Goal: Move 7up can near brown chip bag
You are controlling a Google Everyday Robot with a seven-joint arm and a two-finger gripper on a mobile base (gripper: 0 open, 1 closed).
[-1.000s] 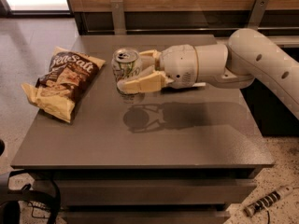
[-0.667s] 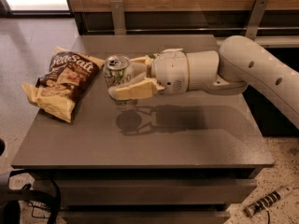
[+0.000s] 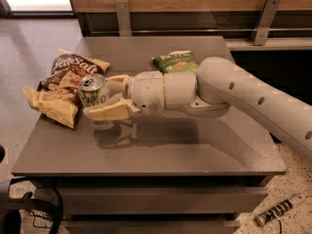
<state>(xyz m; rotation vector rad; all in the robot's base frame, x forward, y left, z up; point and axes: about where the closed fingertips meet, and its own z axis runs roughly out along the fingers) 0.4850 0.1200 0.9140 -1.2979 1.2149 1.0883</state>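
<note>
The camera view shows a flat gray table (image 3: 204, 150) with a smooth top that shines a little. A fat white arm (image 3: 243, 94), round like a tube, reaches in from the right, across the table.

At its end, the gripper (image 3: 101, 98) sits over the left part of the table. Its two cream fingers (image 3: 109, 112) are closed around the 7up can (image 3: 92, 92), one in front and one behind. The can is small, round and silver, with a shiny metal top and a bit of green on its side. It stands up straight in the grip. It looks like it may be just above the table, but its bottom is hard to see.

The brown chip bag (image 3: 58, 79) lies flat just to the left of the can, right beside it. The bag is crinkly, dark brown with white letters and pale yellow edges.

A small green chip bag (image 3: 174, 61) lies farther back on the table, behind the arm.
</note>
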